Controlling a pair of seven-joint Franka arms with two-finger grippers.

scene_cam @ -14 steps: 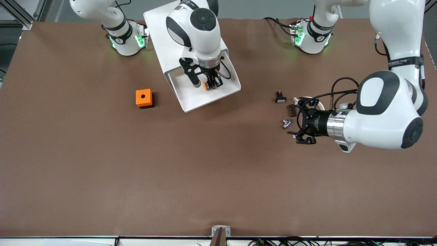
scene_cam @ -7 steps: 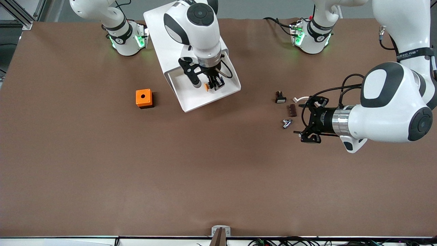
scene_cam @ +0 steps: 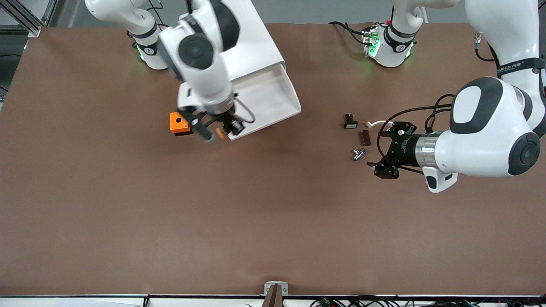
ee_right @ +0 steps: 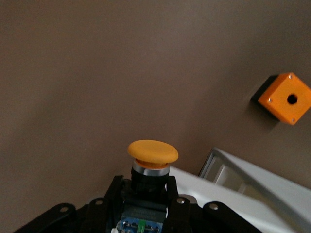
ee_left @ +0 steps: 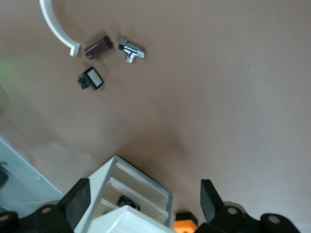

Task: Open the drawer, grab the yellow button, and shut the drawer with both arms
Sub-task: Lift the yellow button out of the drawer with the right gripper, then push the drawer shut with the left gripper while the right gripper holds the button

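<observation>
The top drawer [scene_cam: 266, 96] stands pulled out of the white cabinet [scene_cam: 256, 34]; its tray shows bare. My right gripper [scene_cam: 227, 128] is shut on the button [scene_cam: 220, 133] and holds it up over the drawer's corner that is beside the orange box [scene_cam: 179, 123]. In the right wrist view the button's orange cap [ee_right: 152, 151] sticks out of my right gripper [ee_right: 149, 187], with the drawer corner [ee_right: 243, 187] beside it. My left gripper [scene_cam: 384, 156] is open and empty, high over the table by the small parts. The left wrist view shows the cabinet [ee_left: 141, 182] between its fingers [ee_left: 77, 200].
Near the left gripper lie a black piece with a white face [scene_cam: 350, 123], a brown block [scene_cam: 365, 137], a chrome fitting [scene_cam: 358, 154] and a white curved piece [scene_cam: 375, 124]. The orange box also shows in the right wrist view [ee_right: 285, 98].
My right gripper has lifted the button out of the drawer and carried it toward the orange box. My left gripper has drawn back slightly from the small parts.
</observation>
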